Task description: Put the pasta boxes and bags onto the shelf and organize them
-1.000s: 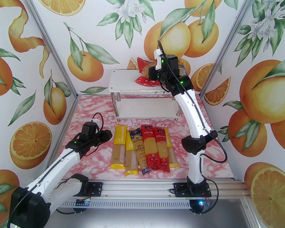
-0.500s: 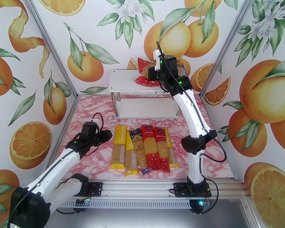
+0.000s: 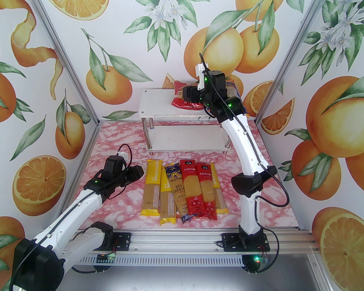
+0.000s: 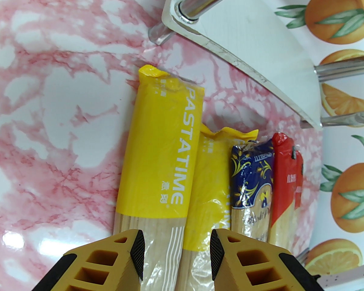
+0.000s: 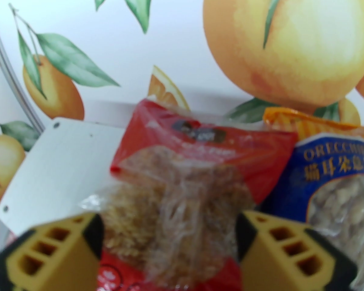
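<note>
The red bag (image 3: 184, 103) lies on the shelf's top board (image 3: 157, 105), slumped towards the back wall. My right gripper (image 3: 188, 93) stands open around it; in the right wrist view the fingers (image 5: 63, 247) are spread wide on either side of the red bag (image 5: 185, 174). Right of it stands the blue bag (image 5: 336, 186) with orange ends (image 5: 306, 123). Several long spaghetti packs (image 3: 182, 189) lie side by side on the table in front of the shelf. My left gripper (image 4: 176, 253) hovers open and holding nothing over the leftmost yellow pack (image 4: 160, 150).
The shelf's lower board (image 3: 185, 138) is bare between its chrome legs (image 3: 150, 135). Printed walls close in the pink marbled table (image 3: 115, 150) on three sides. The right arm (image 3: 245, 150) reaches over the table's right side to the shelf.
My right gripper has opened and let go of the red bag, which has sagged lower onto the top board. The left arm has stayed in place.
</note>
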You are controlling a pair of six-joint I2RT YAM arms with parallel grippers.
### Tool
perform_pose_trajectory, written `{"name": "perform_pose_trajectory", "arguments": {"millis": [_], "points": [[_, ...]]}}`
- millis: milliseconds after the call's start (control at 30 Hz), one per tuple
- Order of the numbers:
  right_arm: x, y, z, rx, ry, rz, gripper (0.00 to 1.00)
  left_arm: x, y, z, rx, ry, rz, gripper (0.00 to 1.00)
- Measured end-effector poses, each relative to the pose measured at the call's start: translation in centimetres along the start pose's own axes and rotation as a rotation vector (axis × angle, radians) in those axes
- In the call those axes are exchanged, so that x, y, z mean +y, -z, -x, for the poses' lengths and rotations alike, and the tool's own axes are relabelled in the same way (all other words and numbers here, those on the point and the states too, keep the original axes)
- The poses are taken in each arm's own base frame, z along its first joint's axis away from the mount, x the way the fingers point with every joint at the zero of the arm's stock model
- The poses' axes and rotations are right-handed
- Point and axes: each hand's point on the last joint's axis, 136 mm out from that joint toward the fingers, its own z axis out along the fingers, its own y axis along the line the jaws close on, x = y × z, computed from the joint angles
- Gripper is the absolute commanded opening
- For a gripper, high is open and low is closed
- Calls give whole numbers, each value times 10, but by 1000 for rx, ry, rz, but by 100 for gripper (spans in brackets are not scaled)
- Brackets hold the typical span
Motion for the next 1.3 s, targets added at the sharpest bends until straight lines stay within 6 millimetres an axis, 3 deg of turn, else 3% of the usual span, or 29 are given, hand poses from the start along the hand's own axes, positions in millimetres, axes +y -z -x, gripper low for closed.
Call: {"name": "perform_pose_trajectory", "arguments": {"millis": [100, 167, 200, 267, 300, 367, 533, 600, 867, 1267, 1300], "points": [[5, 3, 9, -39, -24, 27, 88, 0, 0, 0, 0, 0, 0, 41], [8, 7, 17, -72, -43, 48, 78, 0, 0, 0, 0, 0, 0, 40], [10, 10, 23, -92, -51, 58, 68, 0, 0, 0, 0, 0, 0, 40], [13, 16, 37, -140, -68, 73, 23, 0, 0, 0, 0, 0, 1, 39], [13, 18, 43, -160, -76, 78, 8, 0, 0, 0, 0, -1, 1, 39], [15, 24, 54, -193, -89, 85, 0, 0, 0, 0, 0, 0, 0, 38], [17, 29, 70, -251, -111, 99, 0, 0, 0, 0, 0, -1, 1, 38], [17, 19, 70, -262, -119, 101, 0, 0, 0, 0, 0, 0, 1, 38], [10, -45, 10, -117, -121, 50, 0, 1, 0, 0, -2, -1, 3, 38], [1, -50, -27, 13, -99, -32, 0, 3, -3, -1, 8, 3, 12, 41], [0, -50, -29, 18, -98, -35, 6, 3, -3, -1, 8, 2, 12, 41]]}}
